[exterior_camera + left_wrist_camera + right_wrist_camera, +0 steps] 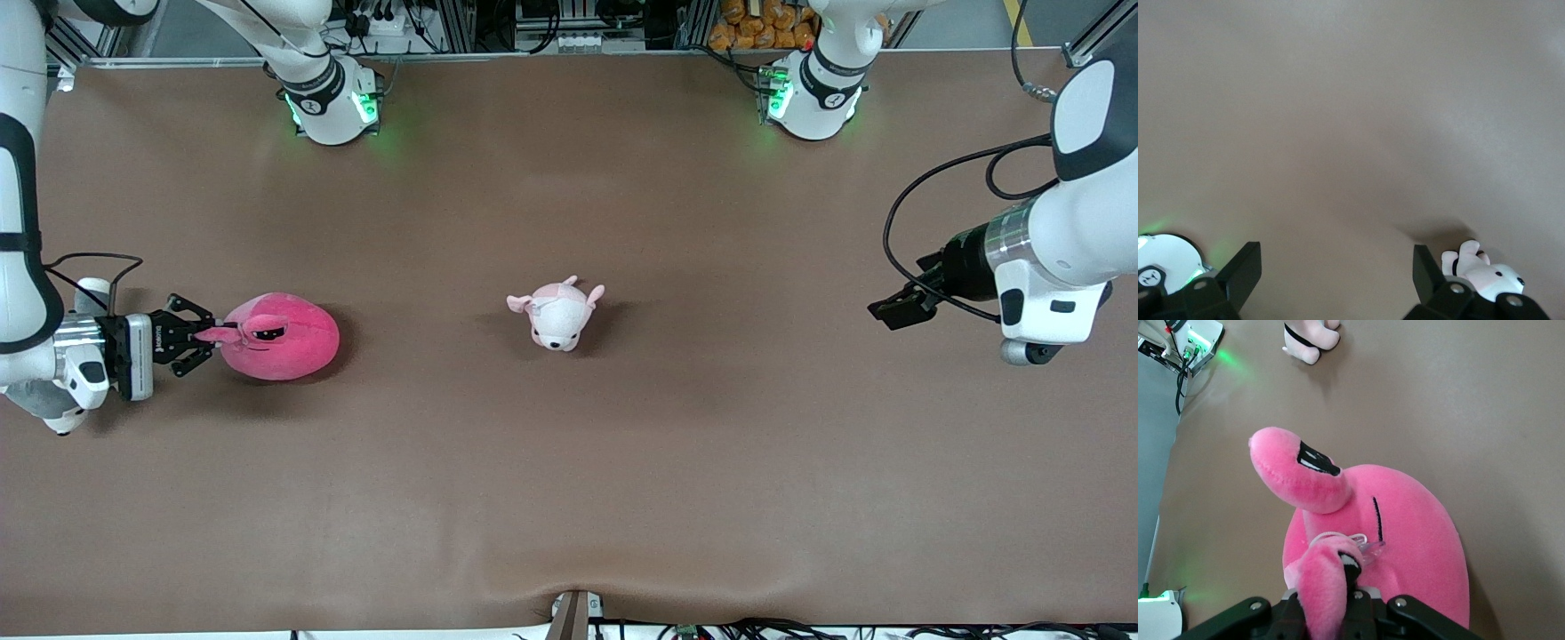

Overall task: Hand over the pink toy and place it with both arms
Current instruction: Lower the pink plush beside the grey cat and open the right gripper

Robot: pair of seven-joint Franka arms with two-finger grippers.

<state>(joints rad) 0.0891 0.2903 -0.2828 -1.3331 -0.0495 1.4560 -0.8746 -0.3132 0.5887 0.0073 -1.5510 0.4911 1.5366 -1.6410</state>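
Pink toy [283, 338] eye stalk in right end effector [203, 335]

The small pale plush [557, 313] lies mid-desk [622, 462], between the pink toy [280, 338] and the left pincer [893, 308]. Bare desk surrounds it, both nearer to the front camera and toward the arm bases.

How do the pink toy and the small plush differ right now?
The pink toy is hot pink, round and the larger; the small plush is pale pink and white, shaped like an animal with ears. The right gripper has its jaws shut on one eye stalk of the pink toy; nothing touches the small plush. The pink toy lies toward the right arm's end, the small plush mid-table. Both rest on the table.
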